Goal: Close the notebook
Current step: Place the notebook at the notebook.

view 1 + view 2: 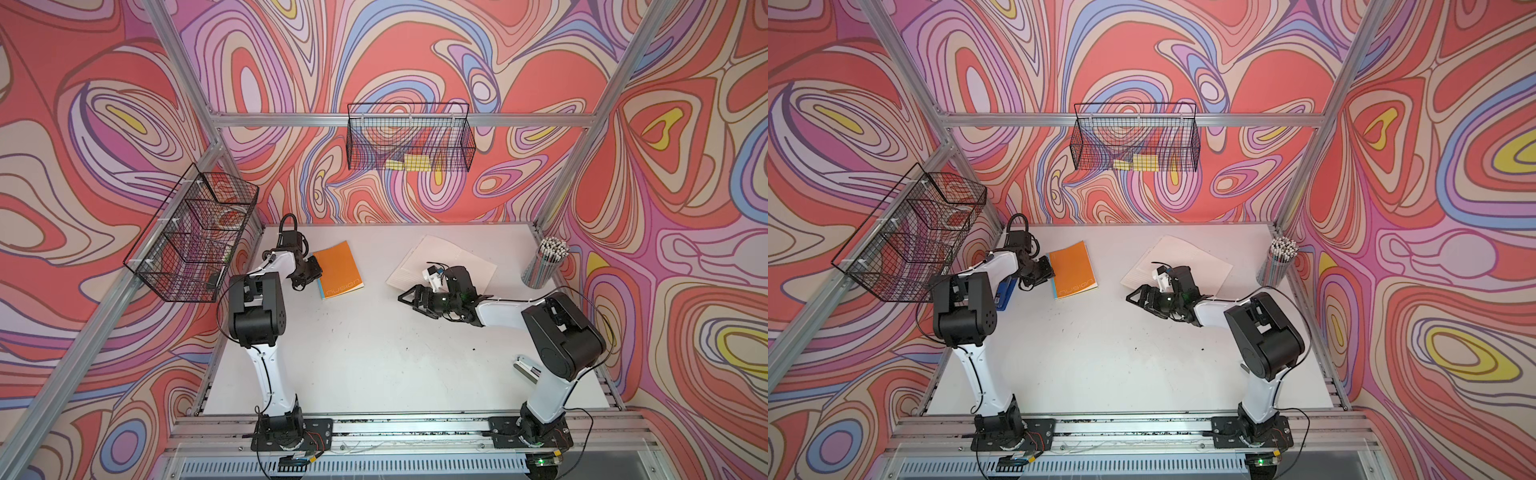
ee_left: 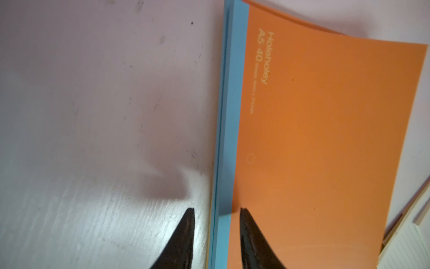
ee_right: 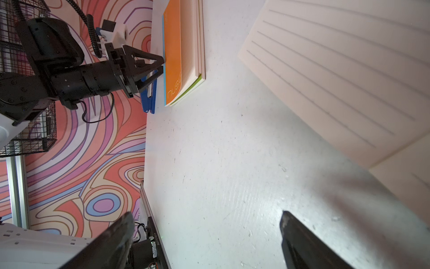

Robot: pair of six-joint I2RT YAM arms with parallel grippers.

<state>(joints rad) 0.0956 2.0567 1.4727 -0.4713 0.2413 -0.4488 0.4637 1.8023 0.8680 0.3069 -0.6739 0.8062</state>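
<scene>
The notebook (image 1: pixel 338 270) (image 1: pixel 1073 270) lies shut at the back left of the table, with its orange cover up and a blue strip along the spine. In the left wrist view the cover (image 2: pixel 325 139) bows up a little at its far corner. My left gripper (image 1: pixel 309 272) (image 2: pixel 216 209) is open at the spine side. One finger is over the bare table, the other over the cover's edge, and they hold nothing. The right wrist view shows the notebook (image 3: pixel 173 58) with that gripper (image 3: pixel 162 64) at its spine. My right gripper (image 1: pixel 405 297) (image 3: pixel 207 216) hangs wide open over bare table near the middle.
Lined white sheets (image 1: pixel 444 262) lie spread at the back right, just behind my right wrist. A cup of pencils (image 1: pixel 544 262) stands at the right edge. A blue stapler (image 1: pixel 1007 297) lies under my left arm and a silver one (image 1: pixel 525 368) by my right arm. Wire baskets (image 1: pixel 191 237) (image 1: pixel 411 137) hang on the frame.
</scene>
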